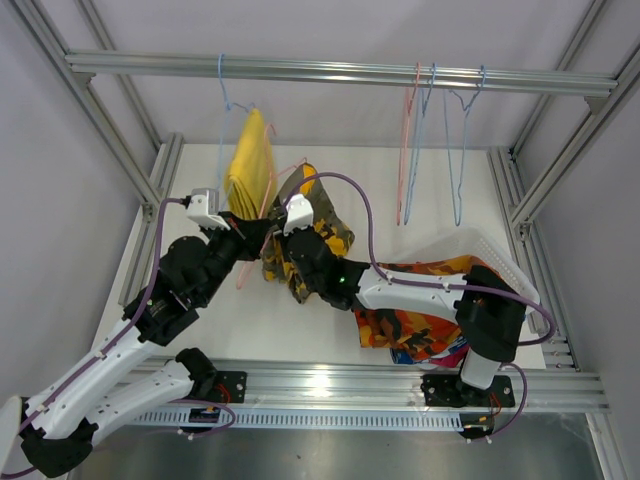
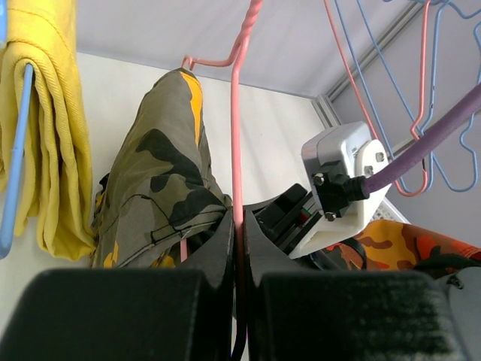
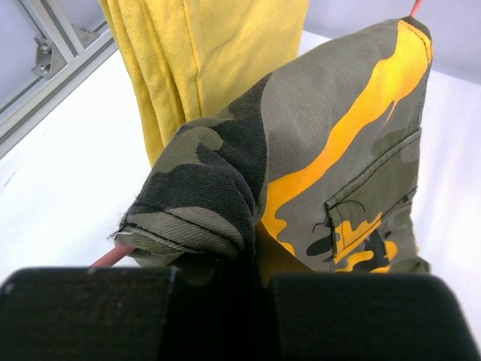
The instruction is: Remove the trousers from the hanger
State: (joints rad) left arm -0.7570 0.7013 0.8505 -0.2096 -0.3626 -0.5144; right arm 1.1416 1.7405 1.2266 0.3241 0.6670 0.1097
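The yellow-brown camouflage trousers (image 1: pixel 318 232) drape over a pink hanger (image 2: pixel 237 113) held off the rail. My left gripper (image 2: pixel 237 237) is shut on the pink hanger's wire. My right gripper (image 3: pixel 259 259) is shut on the camouflage trousers (image 3: pixel 331 150), with the pink wire (image 3: pixel 113 257) showing at their lower left. The plain yellow trousers (image 1: pixel 250 165) hang on a blue hanger (image 2: pixel 16 158) on the rail; they also show in the right wrist view (image 3: pixel 203 60). The orange-red patterned trousers (image 1: pixel 420 300) lie in a white basket, with blue-and-white cloth (image 1: pixel 415 355) and a strip of magenta pink (image 1: pixel 455 350) under them.
Empty pink and blue hangers (image 1: pixel 430 150) hang on the metal rail (image 1: pixel 340 72) at the right. The white basket (image 1: pixel 490 255) stands at the table's right. Frame posts (image 1: pixel 110 130) flank both sides. The right arm's camera housing (image 2: pixel 346 173) sits close to the left gripper.
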